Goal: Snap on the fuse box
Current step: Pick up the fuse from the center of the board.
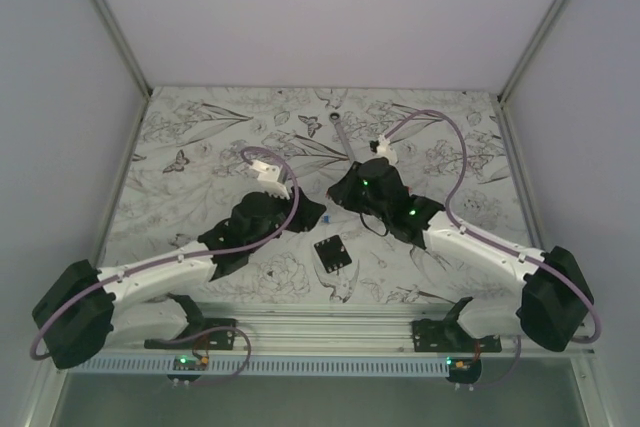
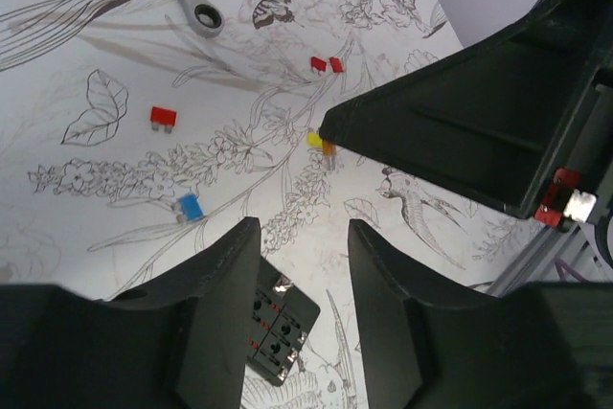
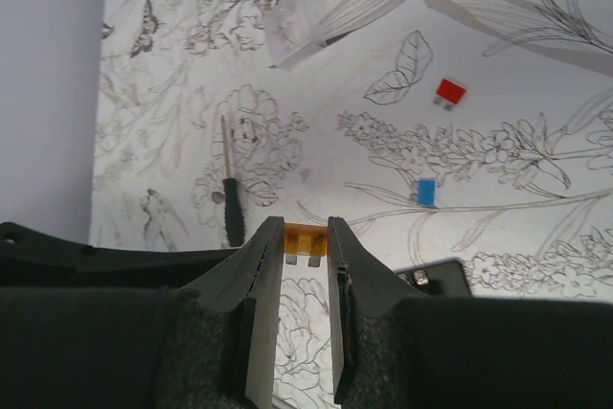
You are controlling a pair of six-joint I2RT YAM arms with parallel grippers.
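Observation:
The fuse box (image 1: 332,253) is a small black square box lying flat on the patterned table, near the front centre. In the left wrist view it (image 2: 280,321) shows dark slots with tiny red marks, partly hidden behind my left finger. My left gripper (image 2: 302,227) is open and empty, above and just beyond the box. My right gripper (image 3: 305,225) is shut on a small orange fuse (image 3: 306,239), held above the table. A corner of the box (image 3: 436,277) shows to its right. In the top view both grippers, left (image 1: 315,215) and right (image 1: 335,192), are close together.
Loose fuses lie on the table: red (image 2: 163,118), blue (image 2: 189,207), two red (image 2: 327,64), yellow (image 2: 313,139). A slim black-handled screwdriver (image 3: 232,208) lies to the left. A translucent cover piece (image 3: 292,35) and a ratchet wrench (image 2: 206,16) lie farther back.

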